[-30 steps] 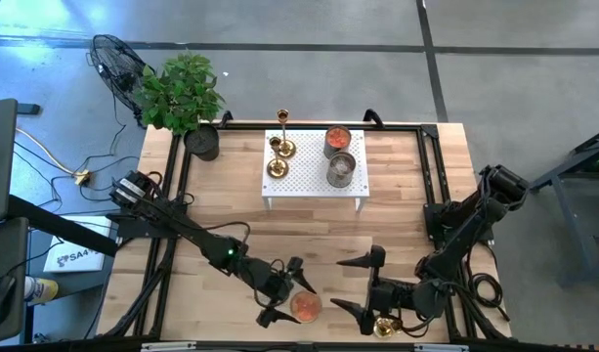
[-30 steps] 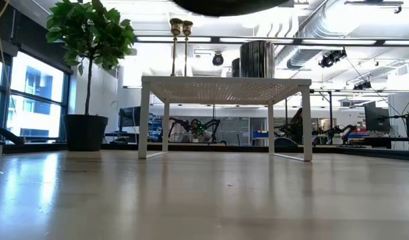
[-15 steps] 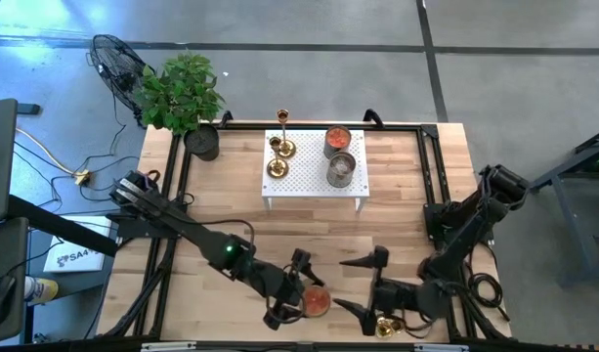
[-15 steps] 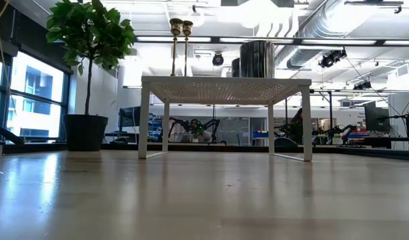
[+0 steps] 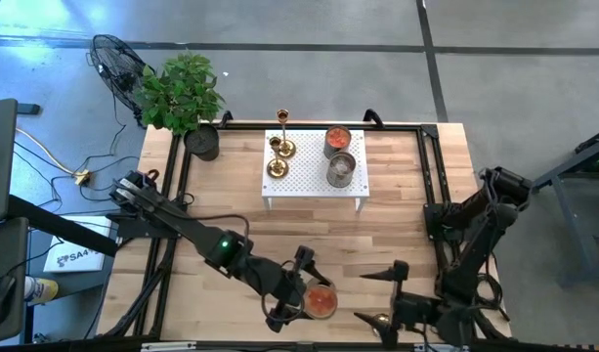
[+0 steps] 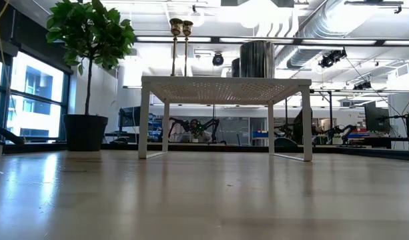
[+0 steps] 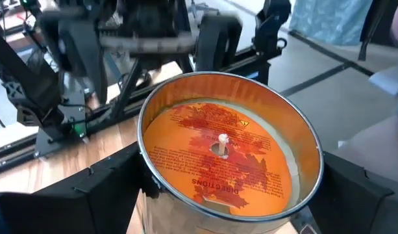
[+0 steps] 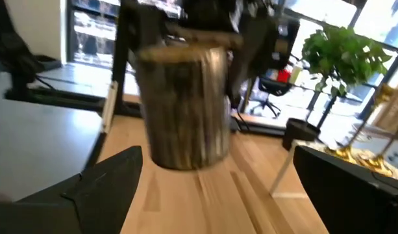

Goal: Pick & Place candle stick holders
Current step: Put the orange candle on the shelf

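My left pincer (image 5: 301, 296) is near the table's front edge, a little left of the middle. Its fingers are spread wide but pressed against the sides of a candle tin (image 7: 230, 151) with orange wax and a printed label, so I judge that I have hold of the tin. My right pincer (image 5: 375, 296) is just beside it towards the front right corner, gaping wide with nothing between the fingers. The candlesticks (image 5: 278, 156) are well apart from both, standing in a cluster on the left half of a small white stand (image 5: 314, 186) at the middle of the far edge. The tallest is at the stand's far left corner, and two more tins (image 5: 339, 154) are on its right half. There is a gold glint (image 5: 382, 320) by my right pincer at the front edge. It may be another candlestick, but it is too small to tell. As I read it, I am between candlestick moves and occupied with the tin. Next I must close my right pincer on the tin, then let go with my left one. The table (image 5: 406, 215) is pale wood planks in a black frame, with a potted plant (image 5: 182, 93) at the far left corner. Beyond is grey concrete floor, a fan (image 5: 113, 59) and loose cables. The low view shows windows, ceiling ducts and other benches.
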Controlling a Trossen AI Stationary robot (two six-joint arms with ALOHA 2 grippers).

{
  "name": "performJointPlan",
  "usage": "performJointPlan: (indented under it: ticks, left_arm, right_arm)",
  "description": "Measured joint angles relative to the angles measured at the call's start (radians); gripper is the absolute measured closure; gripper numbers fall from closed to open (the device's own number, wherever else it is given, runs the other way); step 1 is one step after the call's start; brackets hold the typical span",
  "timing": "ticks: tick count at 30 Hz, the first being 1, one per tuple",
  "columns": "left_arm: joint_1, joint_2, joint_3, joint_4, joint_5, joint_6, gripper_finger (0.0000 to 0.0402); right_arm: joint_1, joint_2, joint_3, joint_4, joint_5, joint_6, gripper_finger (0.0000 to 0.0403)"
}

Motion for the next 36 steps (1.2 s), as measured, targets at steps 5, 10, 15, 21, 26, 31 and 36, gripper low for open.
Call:
performJointPlan:
  ticks: [5, 10, 15, 21, 26, 31, 36]
  left_arm:
    - [0.0, 0.0, 0.029, 0.004, 0.0, 0.003, 0.0051]
    - [0.0, 0.0, 0.029, -0.003, -0.003, 0.034, 0.0051]
    - [0.008, 0.0, 0.029, -0.01, 0.032, 0.032, 0.0051]
    - [0.009, 0.0, 0.028, -0.017, 0.027, 0.03, 0.0051]
    - [0.01, 0.0, 0.028, -0.017, 0.019, 0.029, 0.0052]
    - [0.008, 0.0, 0.028, -0.016, 0.018, 0.029, 0.0053]
    - [0.02, 0.0, 0.027, -0.018, 0.033, 0.026, 0.0053]
  right_arm:
    - [-0.059, 0.0, 0.0, -0.042, -0.078, 0.057, 0.0008]
    - [-0.122, 0.0, 0.0, -0.049, -0.154, 0.072, 0.0008]
    - [-0.187, 0.0, 0.0, -0.042, -0.334, 0.063, 0.0008]
    - [-0.234, 0.017, 0.0, 0.032, -0.464, 0.023, 0.0008]
    - [-0.234, 0.022, 0.0, 0.11, -0.507, -0.023, 0.0008]
    - [-0.246, 0.022, 0.0, 0.119, -0.526, -0.038, 0.0008]
    - [-0.291, 0.023, 0.0, 0.122, -0.61, -0.052, 0.0008]
